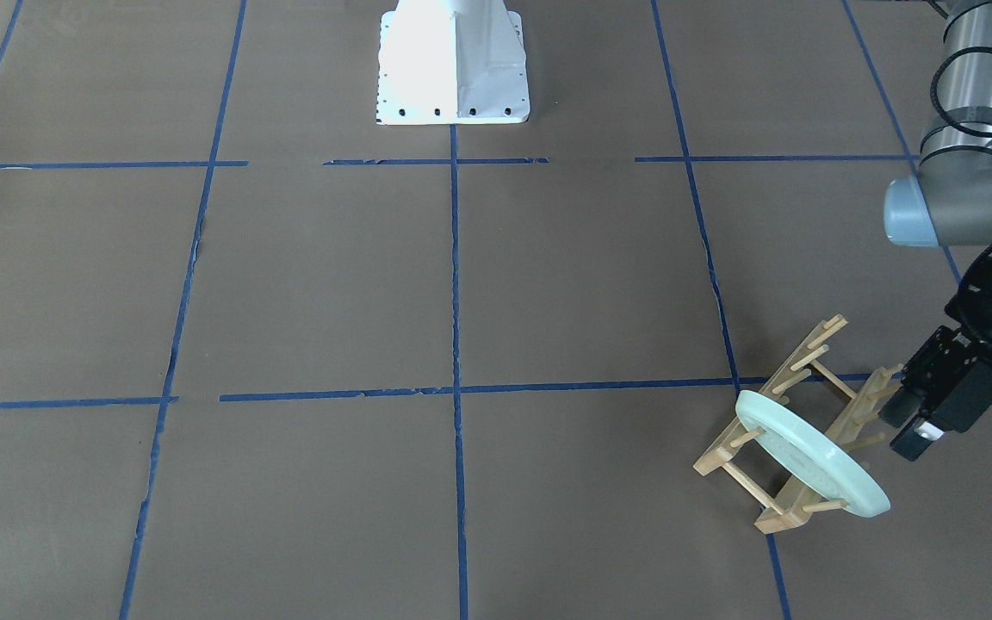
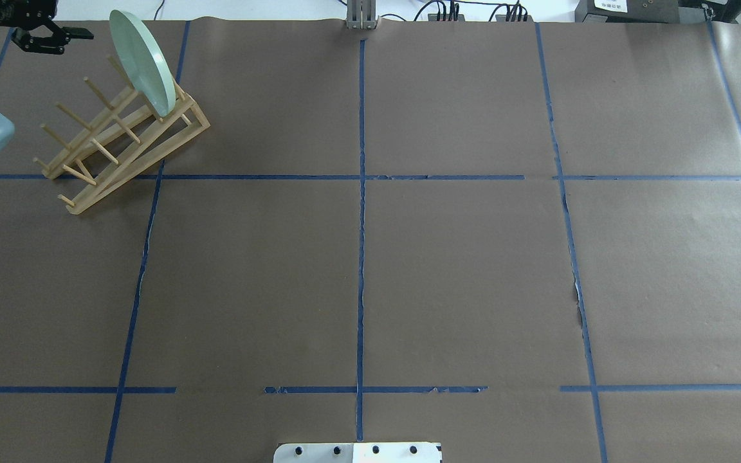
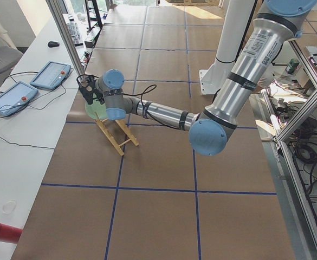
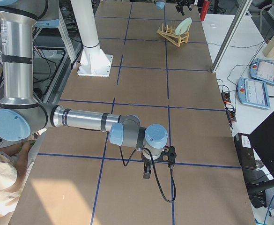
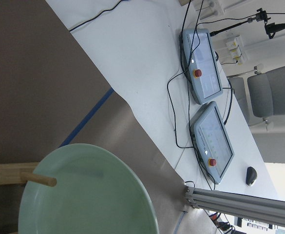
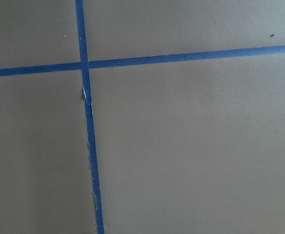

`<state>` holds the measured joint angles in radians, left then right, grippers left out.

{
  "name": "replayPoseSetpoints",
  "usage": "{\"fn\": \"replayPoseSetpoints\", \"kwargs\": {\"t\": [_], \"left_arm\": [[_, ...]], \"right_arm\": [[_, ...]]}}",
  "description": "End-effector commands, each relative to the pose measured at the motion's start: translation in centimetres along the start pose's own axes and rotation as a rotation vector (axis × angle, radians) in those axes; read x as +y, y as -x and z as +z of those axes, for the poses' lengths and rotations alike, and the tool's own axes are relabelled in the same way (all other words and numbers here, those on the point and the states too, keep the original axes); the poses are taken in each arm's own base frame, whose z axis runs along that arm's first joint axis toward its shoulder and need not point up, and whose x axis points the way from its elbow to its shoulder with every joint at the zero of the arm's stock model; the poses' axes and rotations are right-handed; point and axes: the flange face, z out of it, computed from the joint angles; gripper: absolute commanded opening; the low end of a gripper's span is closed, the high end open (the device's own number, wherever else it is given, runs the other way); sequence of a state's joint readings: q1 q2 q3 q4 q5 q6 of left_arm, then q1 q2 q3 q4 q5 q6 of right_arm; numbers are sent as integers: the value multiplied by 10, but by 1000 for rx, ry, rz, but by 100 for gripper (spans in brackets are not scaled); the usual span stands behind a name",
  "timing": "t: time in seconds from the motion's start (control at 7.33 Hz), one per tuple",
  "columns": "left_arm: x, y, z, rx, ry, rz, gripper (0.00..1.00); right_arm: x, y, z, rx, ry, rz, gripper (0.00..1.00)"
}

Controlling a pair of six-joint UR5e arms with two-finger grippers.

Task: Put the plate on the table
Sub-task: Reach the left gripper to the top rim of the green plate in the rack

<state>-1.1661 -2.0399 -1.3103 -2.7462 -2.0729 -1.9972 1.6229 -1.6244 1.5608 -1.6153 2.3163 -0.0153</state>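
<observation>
Upper left of the overhead view: left claw spread open, empty, just left of the plate, not touching. Plate stands tilted on edge in the wooden rack on the worktop. Right claw low over the worktop; opening can't be told.

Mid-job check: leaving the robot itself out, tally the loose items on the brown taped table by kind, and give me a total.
plate: 1 (standing in the rack)
wooden rack: 1
Total: 2
</observation>
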Motion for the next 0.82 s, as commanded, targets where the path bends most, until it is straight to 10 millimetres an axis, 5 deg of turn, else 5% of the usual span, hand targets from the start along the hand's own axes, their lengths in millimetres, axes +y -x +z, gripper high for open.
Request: {"fn": "replayPoseSetpoints", "kwargs": {"t": [0.0, 0.41, 0.55, 0.68], "left_arm": [[11, 11, 24, -15, -16, -26, 74], [14, 1, 29, -4, -17, -23, 49], [14, 1, 29, -4, -17, -23, 30], [15, -3, 28, 1, -14, -19, 0]], "right_arm": [[0, 0, 0, 0, -1, -1, 100], [0, 0, 0, 0, -1, -1, 100], [0, 0, 0, 0, -1, -1, 100], [1, -1, 1, 0, 2, 2, 100]]}}
